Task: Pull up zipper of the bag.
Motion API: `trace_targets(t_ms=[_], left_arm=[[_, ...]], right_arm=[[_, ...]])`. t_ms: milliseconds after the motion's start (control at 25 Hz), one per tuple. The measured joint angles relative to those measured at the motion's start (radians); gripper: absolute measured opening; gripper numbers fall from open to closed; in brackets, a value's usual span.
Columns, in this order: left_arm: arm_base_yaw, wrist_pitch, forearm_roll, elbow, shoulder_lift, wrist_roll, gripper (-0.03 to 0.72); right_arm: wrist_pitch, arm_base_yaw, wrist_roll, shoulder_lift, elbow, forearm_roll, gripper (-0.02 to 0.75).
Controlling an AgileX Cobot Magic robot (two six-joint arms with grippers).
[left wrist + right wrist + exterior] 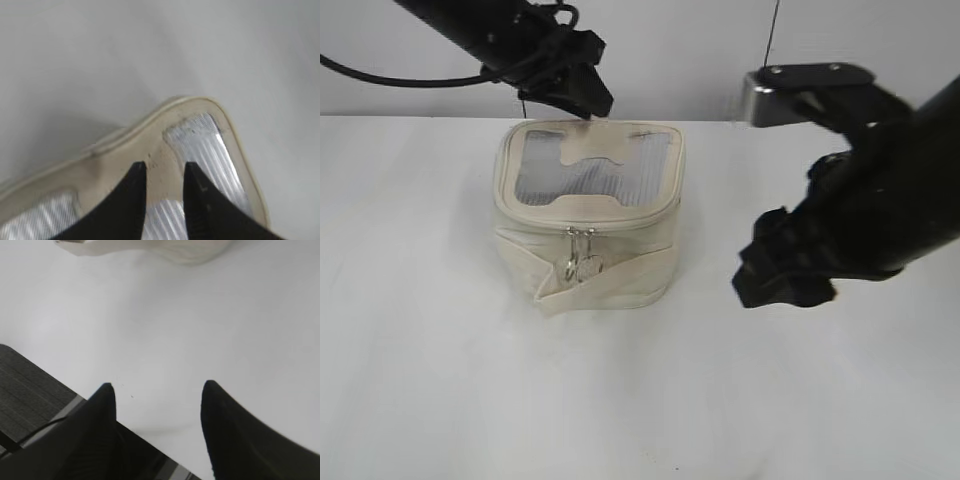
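The right gripper (782, 285) hangs released, well off to the side of the bag (586, 225); the silver pulls (582, 258) of the zipper (620, 223) dangle on the bag's near face, between the two grippers. Beyond them, the left gripper (165, 175) moves above the top panel's far edge — fingers narrowly parted, gripping nothing; this looks like withdrawing. Next, both arms withdraw, the bag being zipped shut.

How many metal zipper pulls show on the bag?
2. Both silver ring pulls hang side by side at the middle of the bag's front face, just below the top panel's rim, over the strap. Others could be hidden behind.
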Motion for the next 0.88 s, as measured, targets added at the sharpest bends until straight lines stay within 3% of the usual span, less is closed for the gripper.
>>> trace_targets(t_ms=[240, 520, 720, 880], left_arm=[[0.0, -0.087, 0.052, 0.354, -0.441, -0.035, 0.217], [0.0, -0.022, 0.295, 0.738, -1.093, -0.231, 0.23], [0.0, 0.196, 0.47, 0.87, -1.546, -0.343, 0.244], [0.0, 0.305, 0.54, 0.954, -1.823, -0.386, 0.365]], right_arm=[[0.212, 0.0, 0.046, -0.245, 0.0, -0.118, 0.433], [0.395, 0.0, 0.052, -0.649, 0.122, -0.167, 0.433], [0.483, 0.0, 0.074, -0.966, 0.226, -0.178, 0.442], [0.503, 0.0, 0.082, -1.162, 0.259, -0.184, 0.535]])
